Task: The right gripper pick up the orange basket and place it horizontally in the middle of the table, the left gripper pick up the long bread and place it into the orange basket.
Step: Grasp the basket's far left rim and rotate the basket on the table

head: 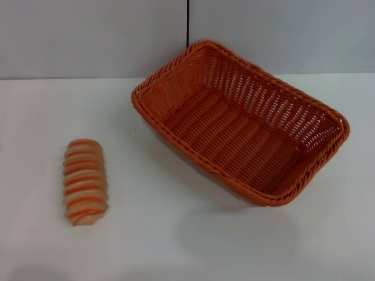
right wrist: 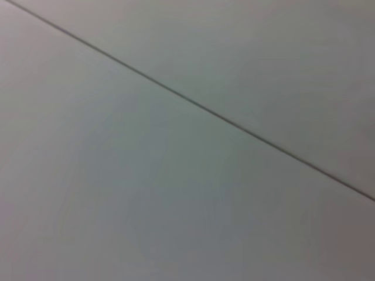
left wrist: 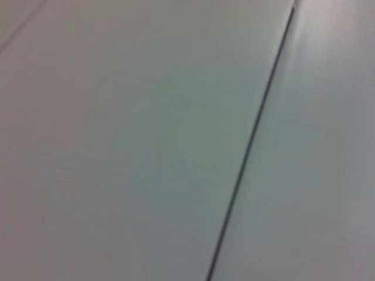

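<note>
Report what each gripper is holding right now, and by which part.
Nothing is held: the orange basket and the long bread lie untouched on the table, and neither gripper is in view.

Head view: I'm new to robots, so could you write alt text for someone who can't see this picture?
A large orange basket sits empty and at a slant on the right of a white table, in front of a grey wall. A striped long bread lies apart from it on the left, and no robot arm or gripper is in sight.
</note>
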`<action>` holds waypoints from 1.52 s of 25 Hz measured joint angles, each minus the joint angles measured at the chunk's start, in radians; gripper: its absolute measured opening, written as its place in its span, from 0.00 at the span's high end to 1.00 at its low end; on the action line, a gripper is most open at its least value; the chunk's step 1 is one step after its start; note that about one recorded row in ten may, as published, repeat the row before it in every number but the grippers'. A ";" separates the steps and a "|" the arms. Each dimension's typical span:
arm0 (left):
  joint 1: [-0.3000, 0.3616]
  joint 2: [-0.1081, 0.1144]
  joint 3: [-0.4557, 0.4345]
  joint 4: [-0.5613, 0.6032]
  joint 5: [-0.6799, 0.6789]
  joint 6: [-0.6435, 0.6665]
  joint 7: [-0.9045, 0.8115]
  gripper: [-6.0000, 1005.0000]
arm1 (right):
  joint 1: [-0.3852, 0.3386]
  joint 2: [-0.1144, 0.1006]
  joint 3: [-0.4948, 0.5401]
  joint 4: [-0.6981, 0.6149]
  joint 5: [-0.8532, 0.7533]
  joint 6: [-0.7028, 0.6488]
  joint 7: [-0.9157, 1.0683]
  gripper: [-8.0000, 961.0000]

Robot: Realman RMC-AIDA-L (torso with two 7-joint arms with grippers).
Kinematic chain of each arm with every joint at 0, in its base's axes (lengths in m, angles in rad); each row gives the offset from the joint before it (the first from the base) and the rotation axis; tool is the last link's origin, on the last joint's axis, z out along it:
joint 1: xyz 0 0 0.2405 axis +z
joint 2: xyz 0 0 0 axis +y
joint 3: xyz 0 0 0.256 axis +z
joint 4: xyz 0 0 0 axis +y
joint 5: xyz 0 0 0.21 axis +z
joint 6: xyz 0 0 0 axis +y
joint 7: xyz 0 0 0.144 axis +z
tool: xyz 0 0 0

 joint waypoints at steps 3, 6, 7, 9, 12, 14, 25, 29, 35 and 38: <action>0.000 0.000 -0.069 -0.022 0.002 0.034 -0.002 0.55 | 0.003 0.000 -0.001 0.002 0.005 -0.003 0.001 0.48; 0.001 0.004 -0.067 -0.023 0.007 0.035 -0.030 0.55 | 0.001 -0.001 -0.002 0.008 0.001 -0.003 0.009 0.47; 0.003 0.005 -0.063 -0.019 0.009 0.030 -0.058 0.55 | 0.000 -0.002 -0.004 0.012 -0.005 -0.003 0.020 0.47; 0.006 0.008 -0.056 -0.010 0.009 0.017 -0.116 0.55 | -0.003 -0.004 -0.008 0.026 -0.013 -0.003 0.059 0.48; 0.018 0.010 -0.037 0.028 0.009 -0.002 -0.193 0.55 | -0.010 -0.005 -0.014 0.064 -0.034 0.001 0.123 0.48; 0.028 0.009 0.002 0.059 0.009 -0.003 -0.212 0.55 | -0.018 -0.005 -0.014 0.097 -0.062 0.006 0.168 0.48; 0.068 0.012 0.155 0.173 0.010 -0.004 -0.308 0.55 | -0.098 -0.023 -0.016 0.573 -0.404 0.163 0.306 0.48; 0.070 0.012 0.168 0.179 0.010 -0.008 -0.306 0.55 | -0.086 -0.080 -0.016 0.701 -0.480 0.172 0.449 0.47; 0.070 0.010 0.168 0.177 0.009 -0.009 -0.325 0.55 | 0.010 -0.203 -0.035 0.920 -0.697 0.201 0.697 0.48; 0.070 0.010 0.166 0.172 0.009 -0.014 -0.360 0.55 | 0.096 -0.261 -0.040 1.024 -0.838 0.208 0.867 0.48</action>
